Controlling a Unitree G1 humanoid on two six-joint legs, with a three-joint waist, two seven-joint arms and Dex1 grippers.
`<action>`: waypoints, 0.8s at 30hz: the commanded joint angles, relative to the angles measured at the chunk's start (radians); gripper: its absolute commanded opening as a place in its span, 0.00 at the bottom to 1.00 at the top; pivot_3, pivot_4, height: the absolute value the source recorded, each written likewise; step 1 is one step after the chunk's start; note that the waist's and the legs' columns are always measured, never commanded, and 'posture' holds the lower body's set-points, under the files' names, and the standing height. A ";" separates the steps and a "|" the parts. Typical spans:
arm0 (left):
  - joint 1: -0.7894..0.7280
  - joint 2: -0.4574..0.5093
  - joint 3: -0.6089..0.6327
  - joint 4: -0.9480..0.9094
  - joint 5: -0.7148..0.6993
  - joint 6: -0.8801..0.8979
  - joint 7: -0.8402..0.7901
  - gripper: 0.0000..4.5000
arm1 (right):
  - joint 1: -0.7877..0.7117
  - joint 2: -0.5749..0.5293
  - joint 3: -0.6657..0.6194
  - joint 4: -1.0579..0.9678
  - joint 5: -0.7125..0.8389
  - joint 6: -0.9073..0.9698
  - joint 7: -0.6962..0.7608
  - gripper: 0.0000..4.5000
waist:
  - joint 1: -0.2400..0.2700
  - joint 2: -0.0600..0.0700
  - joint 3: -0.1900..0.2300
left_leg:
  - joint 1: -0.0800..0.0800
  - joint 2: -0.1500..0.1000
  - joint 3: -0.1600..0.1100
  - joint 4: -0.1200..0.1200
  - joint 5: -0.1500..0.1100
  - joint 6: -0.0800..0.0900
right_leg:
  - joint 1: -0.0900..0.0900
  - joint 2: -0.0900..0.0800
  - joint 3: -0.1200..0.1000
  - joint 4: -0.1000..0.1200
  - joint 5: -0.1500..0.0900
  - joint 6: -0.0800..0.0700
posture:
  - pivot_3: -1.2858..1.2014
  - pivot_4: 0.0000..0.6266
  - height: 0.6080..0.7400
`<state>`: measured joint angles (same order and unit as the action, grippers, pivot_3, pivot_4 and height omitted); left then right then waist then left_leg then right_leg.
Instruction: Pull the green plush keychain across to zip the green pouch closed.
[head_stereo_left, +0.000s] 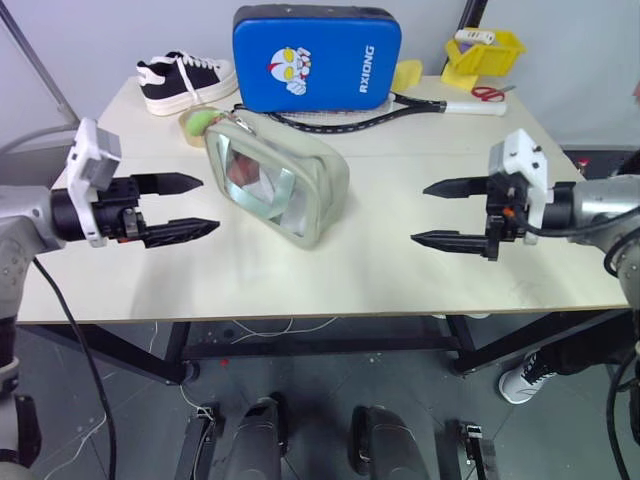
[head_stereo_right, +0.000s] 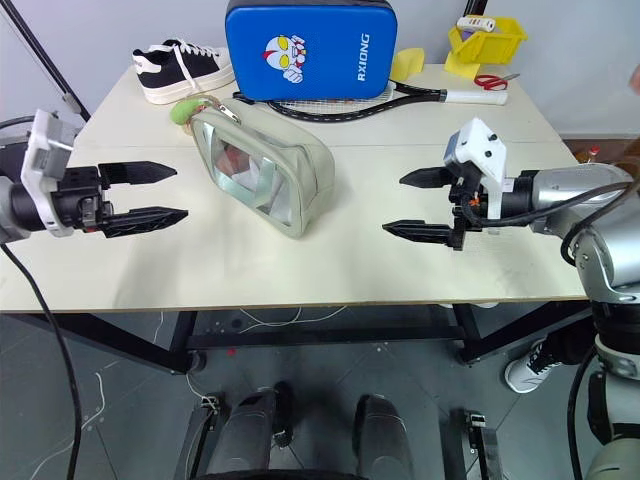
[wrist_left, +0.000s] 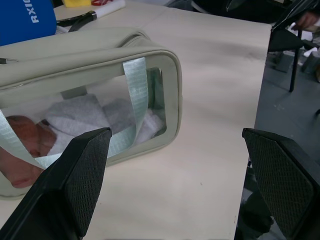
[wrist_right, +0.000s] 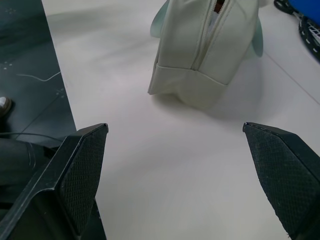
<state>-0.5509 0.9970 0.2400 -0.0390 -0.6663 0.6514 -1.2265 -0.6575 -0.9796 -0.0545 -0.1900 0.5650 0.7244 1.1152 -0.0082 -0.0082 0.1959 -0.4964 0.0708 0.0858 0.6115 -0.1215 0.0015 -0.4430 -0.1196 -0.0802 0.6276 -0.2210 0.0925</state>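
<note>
Pouch (head_stereo_left: 283, 185) pale green, clear-windowed, fuzzy yellow-green keychain (head_stereo_left: 203, 122) at its far end.

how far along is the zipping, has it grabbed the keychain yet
Nothing looks done: the green plush keychain sits at the far end of the green pouch. Both the left gripper and right gripper hover open and empty on either side. Grabbing the keychain and the whole pull remain.
</note>
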 joint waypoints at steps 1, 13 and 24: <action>-0.050 0.015 0.019 0.022 0.000 -0.001 0.011 0.99 | -0.039 0.011 -0.035 -0.001 0.016 -0.001 -0.014 1.00 | 0.000 0.000 0.000 | 0.000 0.000 0.000 0.000 0.000 0.000 | 0.000 0.000 0.000 0.000 0.000 0.000 | 0.52 0.24 0.87; -0.103 0.006 0.092 0.092 -0.063 -0.021 -0.044 0.99 | -0.690 0.518 0.288 0.546 -0.228 0.104 -0.275 1.00 | -0.011 0.001 0.000 | 0.000 0.004 0.001 -0.003 0.001 0.000 | -0.001 0.003 0.000 0.004 0.001 -0.001 | 0.52 0.24 0.87; 0.009 0.038 0.183 0.026 -0.072 -0.012 -0.015 1.00 | -1.003 0.879 0.371 1.260 -0.470 -0.173 -0.250 0.88 | -0.003 0.000 0.000 | -0.001 0.004 0.004 -0.002 0.001 -0.001 | -0.001 0.003 -0.001 0.003 0.001 0.000 | 0.52 0.24 0.87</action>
<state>-0.5402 1.0126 0.3783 0.0263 -0.7187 0.6435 -1.2501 -1.6178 -0.0972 0.3299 1.0387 0.1231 0.5879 0.8549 -0.0110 -0.0087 0.1958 -0.4976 0.0748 0.0896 0.6095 -0.1209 0.0003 -0.4446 -0.1168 -0.0811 0.6306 -0.2199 0.0918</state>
